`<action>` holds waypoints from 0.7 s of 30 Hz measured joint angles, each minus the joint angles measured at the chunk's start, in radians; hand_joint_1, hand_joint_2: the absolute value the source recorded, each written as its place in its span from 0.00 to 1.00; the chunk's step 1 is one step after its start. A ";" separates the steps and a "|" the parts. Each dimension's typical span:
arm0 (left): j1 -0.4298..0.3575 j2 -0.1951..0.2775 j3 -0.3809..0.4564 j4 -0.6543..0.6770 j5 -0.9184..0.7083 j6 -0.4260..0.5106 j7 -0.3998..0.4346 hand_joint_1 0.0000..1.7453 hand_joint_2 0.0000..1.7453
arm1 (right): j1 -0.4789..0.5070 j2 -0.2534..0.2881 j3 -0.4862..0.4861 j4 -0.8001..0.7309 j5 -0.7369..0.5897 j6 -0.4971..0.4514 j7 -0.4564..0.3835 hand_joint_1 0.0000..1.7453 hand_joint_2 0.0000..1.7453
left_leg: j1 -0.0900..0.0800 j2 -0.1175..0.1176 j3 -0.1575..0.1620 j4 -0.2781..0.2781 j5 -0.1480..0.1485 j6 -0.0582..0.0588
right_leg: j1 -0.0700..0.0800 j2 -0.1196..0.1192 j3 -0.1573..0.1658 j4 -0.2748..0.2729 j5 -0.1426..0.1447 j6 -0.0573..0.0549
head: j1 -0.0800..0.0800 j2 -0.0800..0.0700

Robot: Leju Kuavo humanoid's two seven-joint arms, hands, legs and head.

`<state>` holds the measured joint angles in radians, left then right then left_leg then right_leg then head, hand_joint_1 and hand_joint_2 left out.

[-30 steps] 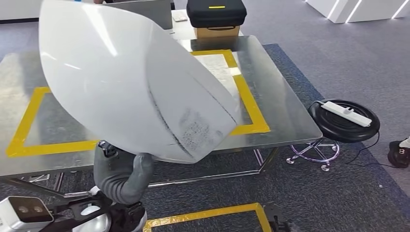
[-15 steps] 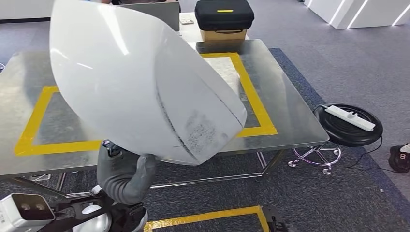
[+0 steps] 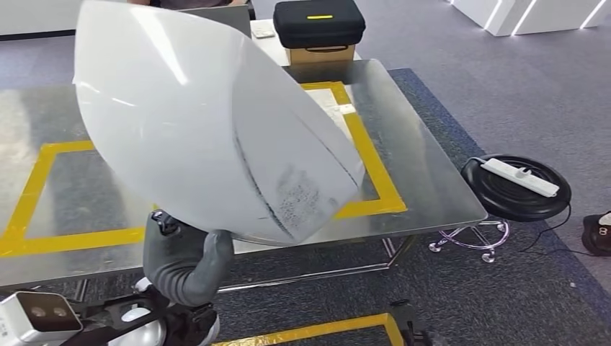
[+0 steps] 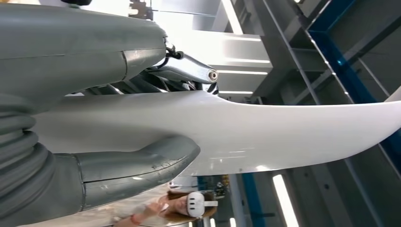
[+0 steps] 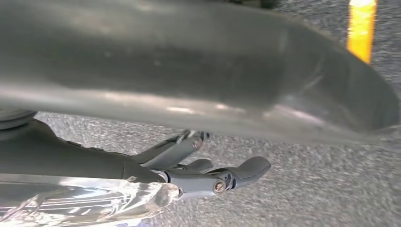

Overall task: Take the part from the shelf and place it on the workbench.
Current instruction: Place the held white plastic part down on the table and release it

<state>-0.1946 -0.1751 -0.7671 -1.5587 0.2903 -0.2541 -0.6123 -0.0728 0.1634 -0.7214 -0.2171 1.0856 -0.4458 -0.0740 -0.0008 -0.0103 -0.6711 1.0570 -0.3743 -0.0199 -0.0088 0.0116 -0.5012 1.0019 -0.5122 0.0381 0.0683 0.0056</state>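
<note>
Across the upper left and middle of the head view, a large white curved panel (image 3: 209, 130) is held tilted above the steel bench (image 3: 425, 173), covering much of the yellow tape rectangle (image 3: 375, 166) marked on the benchtop. The left hand (image 3: 189, 261) grips the panel's lower edge from beneath, its grey thumb pressed up against the underside. At the far end of the bench a black case (image 3: 319, 21) sits on a cardboard box (image 3: 321, 52). On the carpet at the right, a white power strip (image 3: 520, 177) lies on a black round stool (image 3: 516, 189).

From the left wrist view, the left hand (image 4: 118, 118) pinches the white panel (image 4: 265, 132) between its thick thumb on one face and darker fingers (image 4: 189, 71) on the other. A person wearing a white headset (image 4: 196, 203) shows at the lower edge.

From the right wrist view, the right hand (image 5: 208, 170) hangs over grey carpet, its fingers loosely apart and holding nothing, with a strip of yellow tape (image 5: 361, 26) at the upper right.
</note>
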 joint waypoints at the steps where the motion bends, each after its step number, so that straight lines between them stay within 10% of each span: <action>1: 0.000 0.000 0.000 0.000 0.000 0.000 0.000 1.00 1.00 | -0.001 0.000 0.000 0.000 0.001 0.000 0.000 0.00 0.00 | -0.001 0.000 0.015 -0.032 0.002 0.004 | 0.002 0.000 0.002 0.000 -0.007 0.005 | 0.001 0.000; 6: -0.002 -0.004 0.001 0.000 0.000 0.000 0.000 1.00 1.00 | -0.008 0.000 -0.001 0.000 0.003 0.001 0.000 0.00 0.00 | 0.003 -0.003 0.034 -0.053 -0.023 0.032 | 0.000 -0.004 -0.009 0.039 -0.047 0.031 | 0.005 0.000; 10: -0.001 -0.004 0.002 0.000 0.000 0.001 -0.001 1.00 1.00 | -0.009 0.000 -0.001 0.000 0.004 0.004 0.001 0.00 0.00 | 0.003 -0.003 0.043 -0.054 -0.035 0.043 | -0.001 -0.005 -0.157 0.286 -0.133 0.042 | 0.008 0.000; 12: 0.000 -0.004 0.002 0.000 0.001 0.002 -0.003 1.00 1.00 | -0.009 0.000 -0.001 0.000 0.006 0.004 0.003 0.00 0.00 | 0.003 -0.006 0.052 -0.053 -0.041 0.041 | -0.001 -0.005 -0.170 0.262 -0.080 0.040 | 0.008 0.000; 15: 0.000 -0.004 0.002 0.000 0.002 0.005 -0.007 1.00 1.00 | -0.010 0.000 -0.001 0.000 0.007 0.004 0.005 0.00 0.00 | 0.000 -0.008 0.070 -0.052 -0.054 0.031 | 0.000 -0.004 -0.100 0.068 0.039 0.032 | 0.008 0.000; 21: -0.001 -0.005 0.003 0.000 0.003 0.013 -0.006 1.00 1.00 | -0.012 0.000 -0.003 0.000 0.007 0.003 0.005 0.00 0.00 | -0.001 -0.006 0.060 -0.027 -0.078 -0.001 | 0.000 -0.001 -0.078 0.011 0.063 -0.004 | 0.005 0.000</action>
<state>-0.1958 -0.1801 -0.7643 -1.5586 0.2937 -0.2411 -0.6188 -0.0846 0.1634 -0.7240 -0.2171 1.0927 -0.4423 -0.0694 -0.0020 -0.0164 -0.6110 1.0300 -0.4523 -0.0205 -0.0088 0.0101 -0.5788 1.0126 -0.4496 0.0338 0.0730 0.0057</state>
